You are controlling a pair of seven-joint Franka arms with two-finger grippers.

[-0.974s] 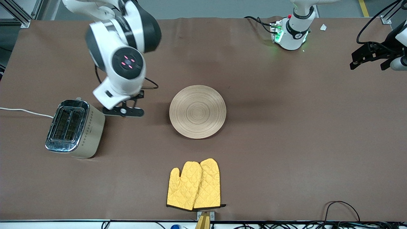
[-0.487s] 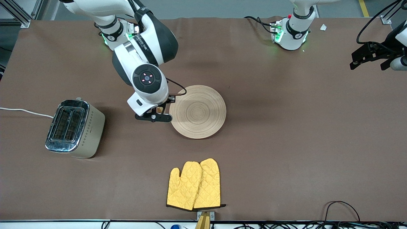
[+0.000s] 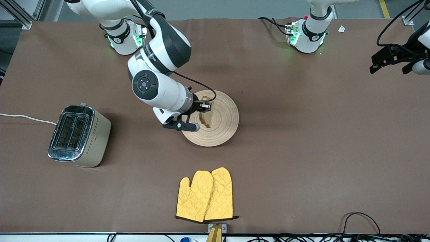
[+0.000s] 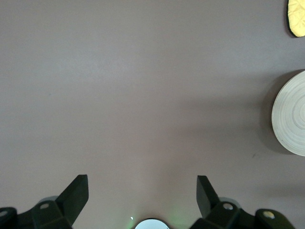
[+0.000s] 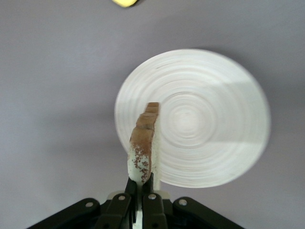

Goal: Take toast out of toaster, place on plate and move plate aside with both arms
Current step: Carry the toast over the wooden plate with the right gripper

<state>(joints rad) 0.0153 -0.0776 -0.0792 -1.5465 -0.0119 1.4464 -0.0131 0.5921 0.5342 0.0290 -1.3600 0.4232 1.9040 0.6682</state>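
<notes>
Clenched jaws on the right gripper (image 3: 201,112) pinch the toast (image 3: 204,118) by one edge, w/ the slice standing on end in the grip. In the right wrist view the toast (image 5: 143,145) juts straight out from between the fingers (image 5: 147,202), crust edge showing, over the plate (image 5: 209,119). Right gripper hangs over the part of the plate (image 3: 223,116) toward the right arm's end of the tabletop; can't tell if the toast touches the wood.

Plate sits abt mid-tabletop, flat, ring grooves visible.

Left gripper (image 3: 391,60) is up by the tabletop edge at the left arm's end, jaws spread wide, nothing between them. Left wrist view shows both fingertips (image 4: 76,193) well apart over bare brown cloth, w/ a slice of the plate (image 4: 290,114) at the frame edge. Left arm waits.

Toaster (image 3: 79,136) stands near the tabletop edge at the right arm's end, slots up, white cord (image 3: 27,117) running off that edge. Well apart from the plate.

Yellow oven mitts (image 3: 205,195), a pair laid overlapping, lie near the tabletop edge closest to the front camera, nearer that camera than the plate.

Brown cloth (image 3: 302,151) covers the whole tabletop.
</notes>
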